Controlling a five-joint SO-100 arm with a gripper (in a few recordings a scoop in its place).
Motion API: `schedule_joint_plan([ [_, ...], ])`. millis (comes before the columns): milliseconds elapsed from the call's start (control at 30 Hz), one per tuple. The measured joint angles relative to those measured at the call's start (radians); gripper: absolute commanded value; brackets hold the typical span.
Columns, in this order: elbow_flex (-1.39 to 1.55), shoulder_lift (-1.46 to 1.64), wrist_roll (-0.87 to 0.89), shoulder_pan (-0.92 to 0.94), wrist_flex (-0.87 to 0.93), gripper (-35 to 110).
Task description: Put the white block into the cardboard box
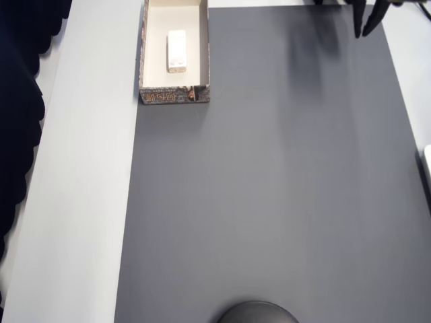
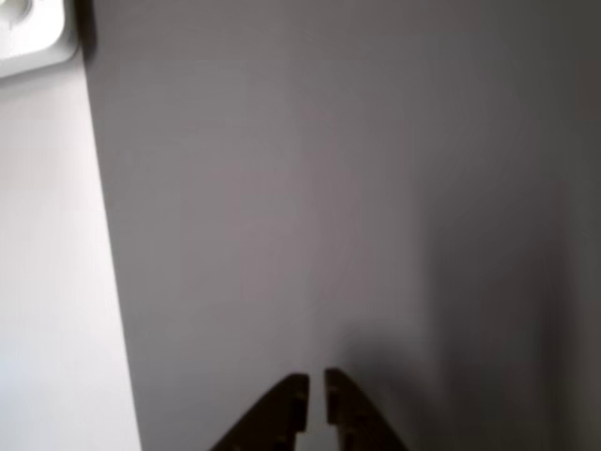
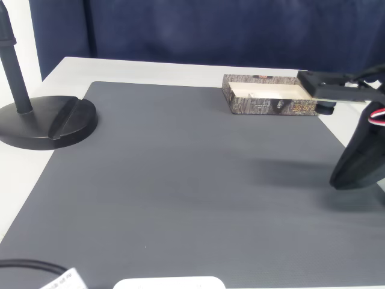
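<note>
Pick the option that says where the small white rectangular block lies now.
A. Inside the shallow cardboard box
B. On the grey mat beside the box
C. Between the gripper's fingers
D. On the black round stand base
A: the overhead view shows the small white rectangular block on the cream floor of the shallow cardboard box.

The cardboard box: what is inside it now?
The white block lies flat on the cream floor of the cardboard box, in the overhead view. The box's top end is cut off by the picture edge.

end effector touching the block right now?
Apart. The overhead view shows the block lying inside the box, with the end effector far across the grey mat.
</note>
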Motion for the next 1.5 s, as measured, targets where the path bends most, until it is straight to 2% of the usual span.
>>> schedule_joint_plan([
  [633, 0.227, 0.253, 0.061, 0.031, -0.064, -2],
  [1500, 0.337, 0.360, 0.158, 0.064, -0.052, -2],
])
